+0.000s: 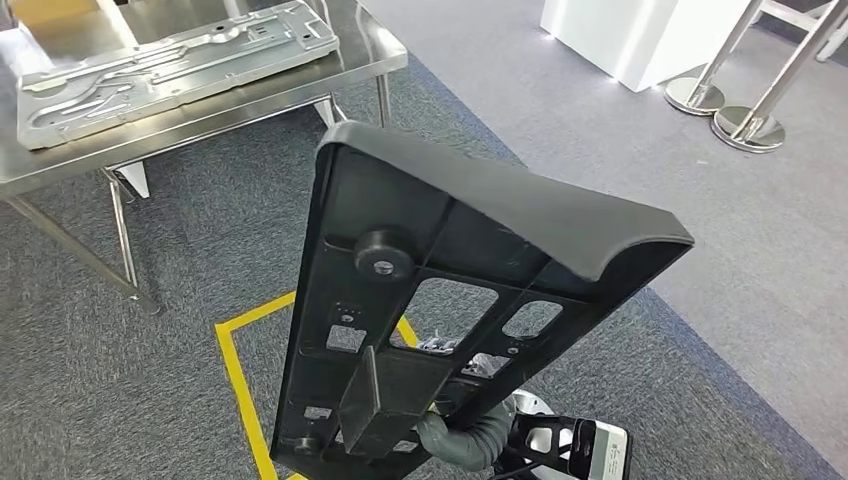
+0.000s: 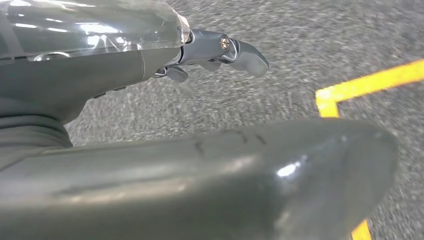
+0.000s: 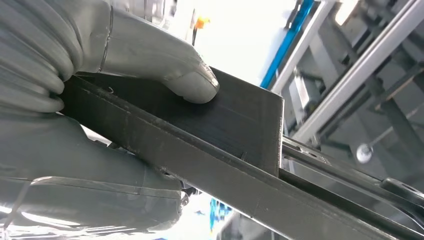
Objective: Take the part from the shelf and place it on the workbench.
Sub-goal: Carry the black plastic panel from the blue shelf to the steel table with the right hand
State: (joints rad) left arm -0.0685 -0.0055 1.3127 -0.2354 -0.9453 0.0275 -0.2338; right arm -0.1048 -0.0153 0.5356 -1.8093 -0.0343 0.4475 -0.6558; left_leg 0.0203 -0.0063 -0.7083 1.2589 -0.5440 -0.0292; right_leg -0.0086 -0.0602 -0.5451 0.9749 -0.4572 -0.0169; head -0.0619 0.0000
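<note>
One black part [image 1: 440,290] fills the head view, tilted up above grey carpet [image 1: 620,130] and yellow tape [image 1: 235,380]. The right hand [image 3: 100,90] clamps its block handle, thumb pressed on top. The left hand [image 2: 220,52] holds nothing, fingers loosely extended. The workbench [image 1: 60,165] stands ahead, well apart, bearing a metal panel [image 1: 170,65].

Right robot hand [image 3: 100,100] clamped on black part [image 1: 450,300]; left robot hand [image 2: 210,50] loosely extended.
</note>
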